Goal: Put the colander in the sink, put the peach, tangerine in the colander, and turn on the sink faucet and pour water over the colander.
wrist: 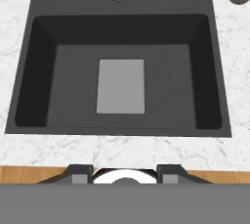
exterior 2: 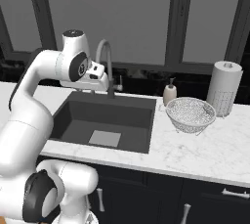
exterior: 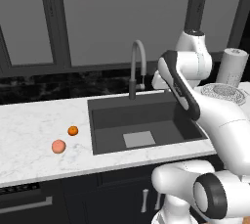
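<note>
The dark grey sink [exterior: 112, 125] [exterior 2: 83, 115] [wrist: 73, 86] is set in white marble, with nothing lying in it. The mesh colander [exterior 2: 190, 114] [exterior: 223, 93] stands on the counter right of the sink. Left of the sink lie the pale peach [exterior: 58, 146] and, just behind it, the smaller bright tangerine [exterior: 72, 130]. The grey gooseneck sink faucet [exterior: 137, 66] [exterior 2: 105, 61] rises behind the basin; no water runs. My gripper [wrist: 124, 171] hangs high above the sink, looking straight down into it. Its fingers stand apart with nothing between them. The white hand [exterior 2: 96, 77] is well in front of the faucet.
A white paper-towel roll [exterior 2: 224, 88] [exterior: 232, 66] stands behind the colander. A small soap bottle [exterior 2: 170, 93] sits at the sink's back right corner. Dark windows run behind the counter. My own arm crosses the sink's right side in the left base view.
</note>
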